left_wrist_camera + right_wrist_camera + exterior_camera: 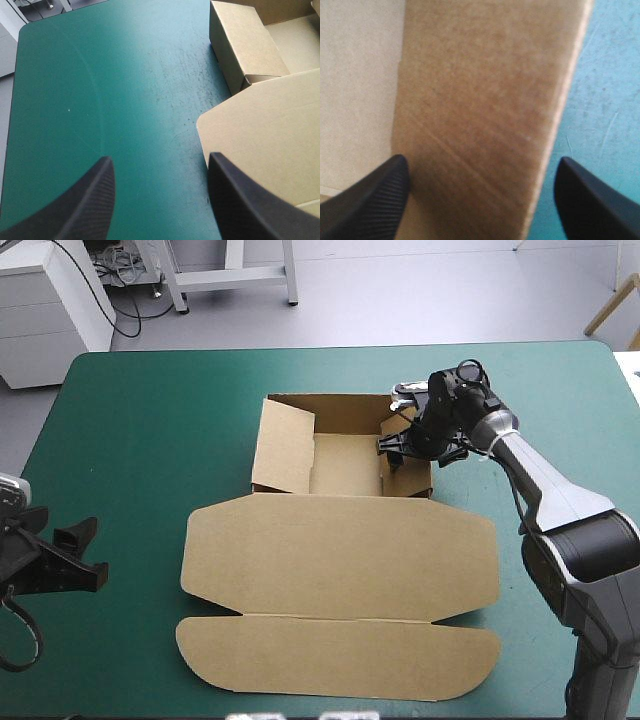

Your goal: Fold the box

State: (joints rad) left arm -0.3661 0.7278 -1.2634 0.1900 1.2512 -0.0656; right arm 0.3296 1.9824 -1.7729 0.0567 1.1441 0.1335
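Half the job looks done from where I stand. The brown box point(340, 550) sits in the middle of the teal-green cover point(140, 440). Its tray is toward the far edge with walls raised, and the lid point(340, 570) lies flat toward the near edge.

The right gripper point(402, 445) is down at the tray's right wall point(480, 75). Its black fingers are spread wide, one inside the tray and one over the cover outside, and they grasp nothing. I'd say the step in hand is setting that side wall: folding it over and tucking it down, the way the left wall point(282, 445) already leans inward.

The left gripper point(75, 555) hangs low near the table's left edge, well apart from the tray. Its fingers are also spread and empty, with the lid's corner point(220, 120) just ahead of one finger.

Next, I reckon, the right fingers need to come together on the wall or press it inward. The board is light, so the tray may slide unless it's steadied.
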